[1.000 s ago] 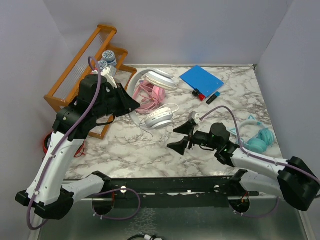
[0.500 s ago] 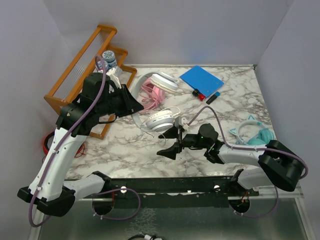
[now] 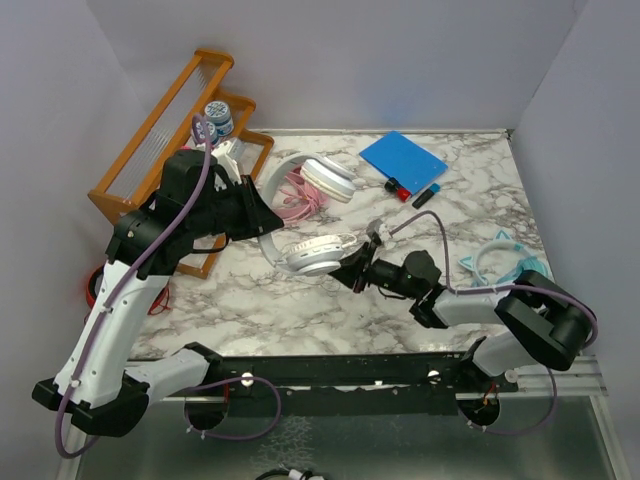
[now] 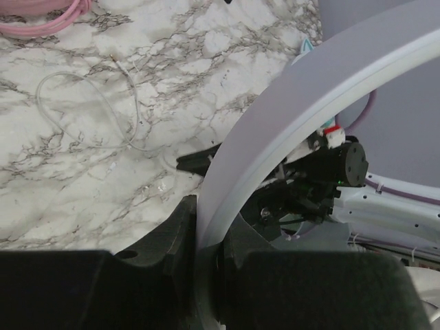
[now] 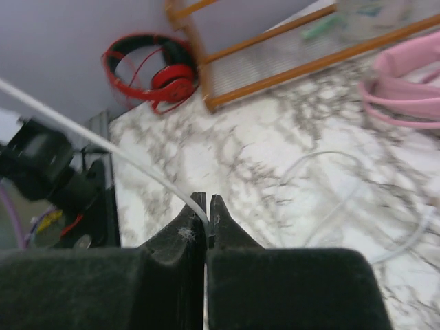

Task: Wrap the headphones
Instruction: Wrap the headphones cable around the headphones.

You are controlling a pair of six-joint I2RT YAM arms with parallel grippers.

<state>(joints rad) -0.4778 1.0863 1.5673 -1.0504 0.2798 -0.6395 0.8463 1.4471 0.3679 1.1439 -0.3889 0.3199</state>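
Marbled table [image 3: 300, 300] is carrying three corded sets. My left end effector [image 4: 208, 227] is clamping the headband of the white headphones [image 3: 318, 256] at the middle-left of the table. I cannot tell whether the lower earcup is touching the surface. My right end effector [image 5: 207, 206] is pinching the thin white cable [image 5: 130, 161] between clenched fingertips, just beside that earcup. The pink headphones [image 3: 300, 195] are lying just behind, and the teal cat-ear headphones [image 3: 510, 268] are sitting well apart at the right edge.

Assessment: I am judging this to be the start of the first turn of cable.

Recommendations:
- The left grip should be holding the band rigid.
- The right should be leading the cable round it under light, even tension, without jerking at the cable's root.
- Slack is lying looped on the table, so it needs feeding gradually and keeping clear of the pink cord.
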